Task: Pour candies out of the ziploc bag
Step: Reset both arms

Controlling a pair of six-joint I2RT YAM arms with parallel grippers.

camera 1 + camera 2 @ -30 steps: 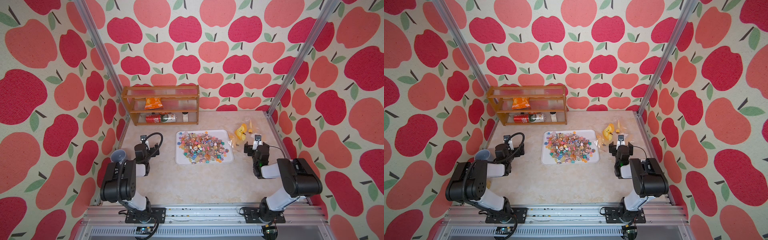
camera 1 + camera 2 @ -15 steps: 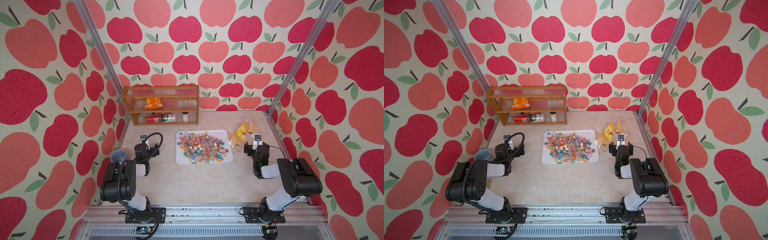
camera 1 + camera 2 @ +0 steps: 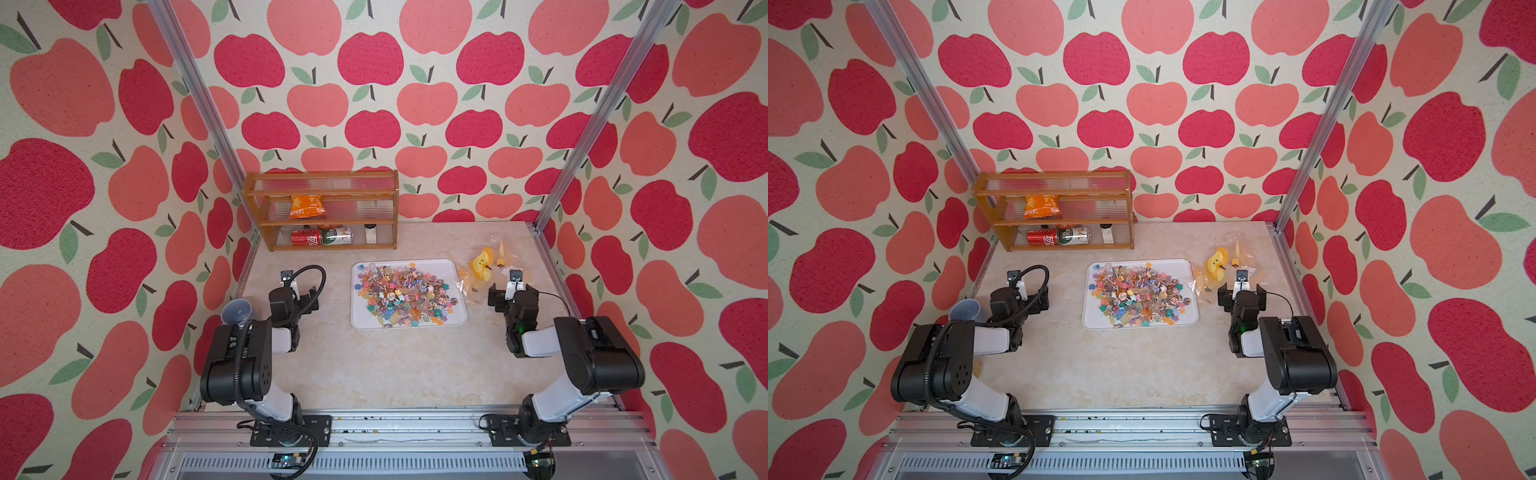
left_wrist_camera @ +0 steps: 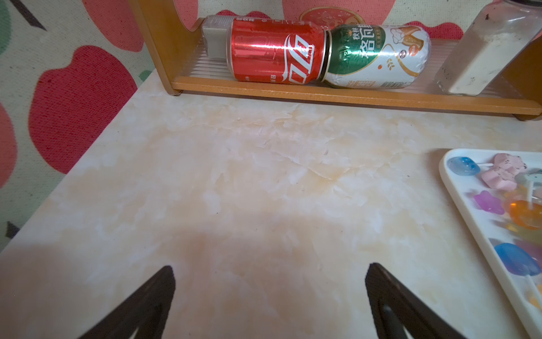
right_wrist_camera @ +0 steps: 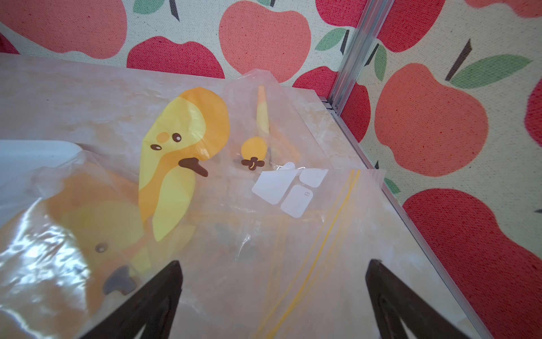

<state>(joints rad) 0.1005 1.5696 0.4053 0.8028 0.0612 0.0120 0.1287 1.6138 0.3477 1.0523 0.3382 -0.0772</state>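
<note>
Full heap of candies (image 3: pixel 405 297) only in both top views, piled on the white tray (image 3: pixel 358 318) mid-table. From the left wrist, just one tray corner with a few pieces.

Ziploc bag (image 5: pixel 264 229) print (yellow cartoon figures, two yellow zip lines, white stickers) fully readable only from the right wrist. From above, a crumpled clear patch with yellow figures right of the tray, partly hidden by the right gripper (image 5: pixel 274 264). Can't resolve finger-to-film contact.

Both sets of fingers spread wide, gripping nothing; left gripper (image 4: pixel 269 271) over bare table (image 4: pixel 234 176).

Orange snack packet (image 3: pixel 306 207) on the shelf (image 3: pixel 257 218) only from above.

Counted: red can (image 4: pixel 272 52) and green-white can (image 4: pixel 378 55) lying end to end, one jar (image 4: pixel 484 50), one packet, one grey cup (image 3: pixel 239 311), one tray, one bag. Candies too many and too small to count.
</note>
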